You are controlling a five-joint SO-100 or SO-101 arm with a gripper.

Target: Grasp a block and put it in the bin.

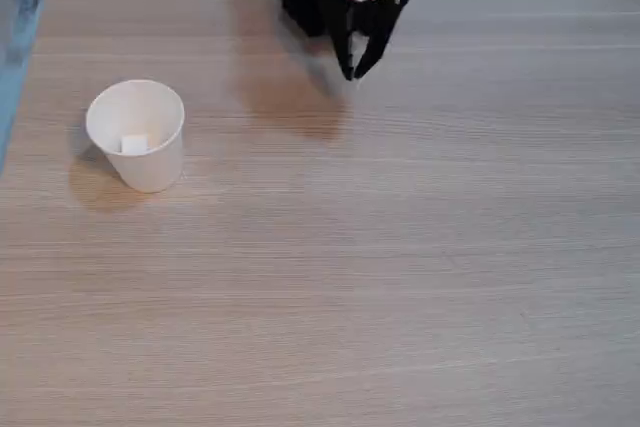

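1. One small white block (134, 144) is sitting inside the bin (148, 175), down at the bottom of it, in the fixed view.
2. Seen from the middle of the table (400, 277), the bin is standing out at about nine o'clock, near the left edge. It is a white paper cup and it is standing upright with its wide round mouth facing up.
3. Up at about twelve o'clock, near the far edge, the black gripper (350, 74) is hanging with its tips pointing down at the wood. It is well apart from the bin.
4. Its two fingers are nearly meeting at the tips, with a thin gap higher up between them. Nothing is sitting between them, so it is holding nothing.
5. My guess is that the job is looking done, since the block is lying in the bin now.
6. I think the block is very light and hard, with flat smooth sides. It would be best to pinch it on two flat sides that face away from each other, right in the middle, so it is not slipping or twisting out.
7. I think the bin is light and thin too. A bump on its rim could be tipping it over and spilling the block, so the gripper should be keeping away from it.
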